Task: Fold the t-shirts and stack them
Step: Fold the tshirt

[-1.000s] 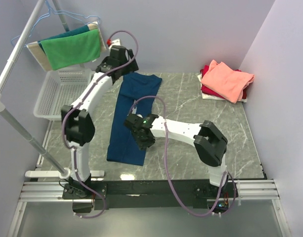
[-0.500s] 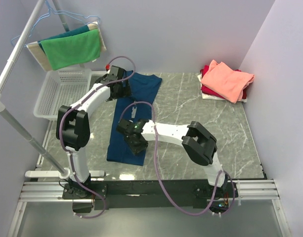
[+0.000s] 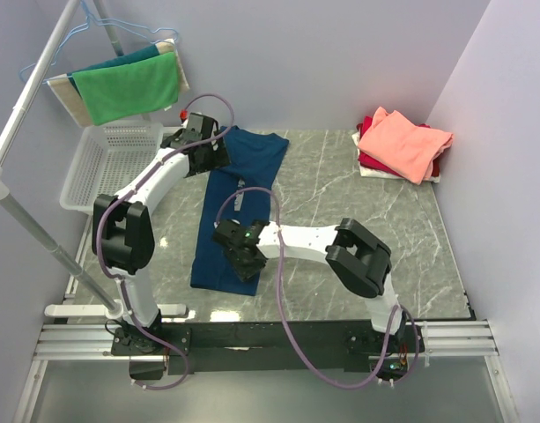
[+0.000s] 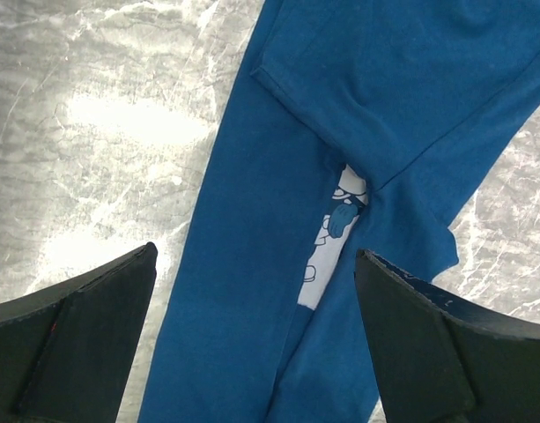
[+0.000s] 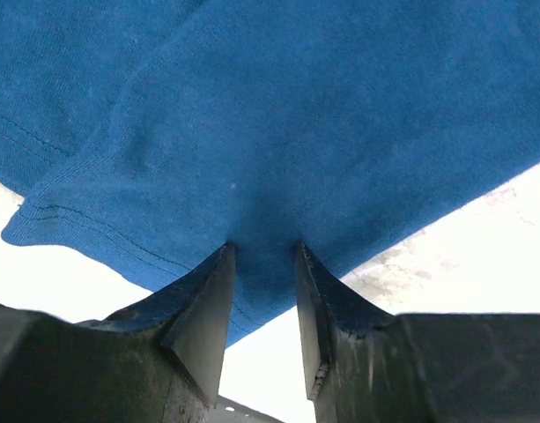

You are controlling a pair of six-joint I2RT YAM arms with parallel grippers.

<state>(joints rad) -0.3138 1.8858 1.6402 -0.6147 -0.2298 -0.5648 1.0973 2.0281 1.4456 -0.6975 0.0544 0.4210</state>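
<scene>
Navy tee (image 3: 210, 247) lies flat on the grey marbled surface (image 3: 340, 185), folded lengthwise into a long narrow strip that runs from the far middle toward the near edge, a bit left of centre; soft matte cotton, w/ a double-stitched hem at the near end; a thin sliver of pale print (image 4: 336, 238) peeks out btw the folded layers.

L hand (image 4: 256, 256) hangs over the strip's far end; its blunt black fingers are spread wide apart, nothing btw them.

R hand (image 5: 262, 251) is low at the strip's near right corner, by the hem; its wedge-shaped fingers stand close w/ only a narrow slot, tips against the blue cloth; can't tell if any fabric is actually pinched.

Pink tee (image 3: 402, 141) sits folded, a little rumpled, on top of a red tee (image 3: 368, 122) in the far right corner, well apart from the navy one.

White mesh basket (image 3: 76, 189) sits at the left edge; a green cloth (image 3: 129, 88) hangs just above it.
</scene>
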